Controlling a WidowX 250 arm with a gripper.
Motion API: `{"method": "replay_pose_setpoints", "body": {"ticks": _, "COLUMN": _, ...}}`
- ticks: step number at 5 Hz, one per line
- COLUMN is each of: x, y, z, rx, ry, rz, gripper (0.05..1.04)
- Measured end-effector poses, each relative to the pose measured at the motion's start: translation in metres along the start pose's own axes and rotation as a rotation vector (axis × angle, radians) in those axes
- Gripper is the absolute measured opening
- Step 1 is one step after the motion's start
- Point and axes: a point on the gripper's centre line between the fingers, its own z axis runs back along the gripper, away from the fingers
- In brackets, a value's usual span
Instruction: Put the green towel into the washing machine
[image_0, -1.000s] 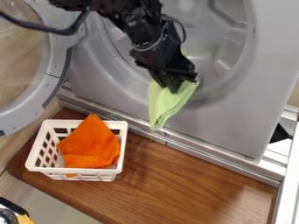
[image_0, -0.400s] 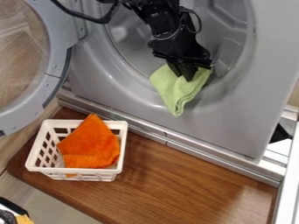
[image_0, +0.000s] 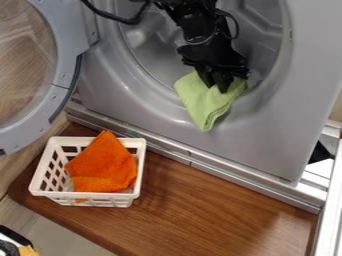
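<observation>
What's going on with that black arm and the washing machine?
The arm's pincer is holding a green towel at the opening of the washing machine, whose round door stands open. The towel hangs down over the lower edge of the opening, so it isn't fully inside. An orange cloth sits in a white basket on the wooden surface in front of the machine.

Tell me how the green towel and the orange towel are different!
The green towel is pale green, but the orange towel is bright orange. The green towel hangs from the gripper, while the orange towel sits in the basket. Both are cloth and look folded or bunched.
</observation>
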Motion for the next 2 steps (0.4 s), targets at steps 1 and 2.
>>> {"method": "replay_pose_setpoints", "body": {"ticks": 1, "x": -0.0003, "y": -0.0017, "z": -0.0004, "rx": 0.001, "ry": 0.003, "rz": 0.004, "gripper": 0.621}}
{"method": "replay_pose_setpoints", "body": {"ticks": 2, "x": -0.0017, "y": -0.0019, "z": -0.0010, "rx": -0.003, "ry": 0.003, "rz": 0.007, "gripper": 0.919}}
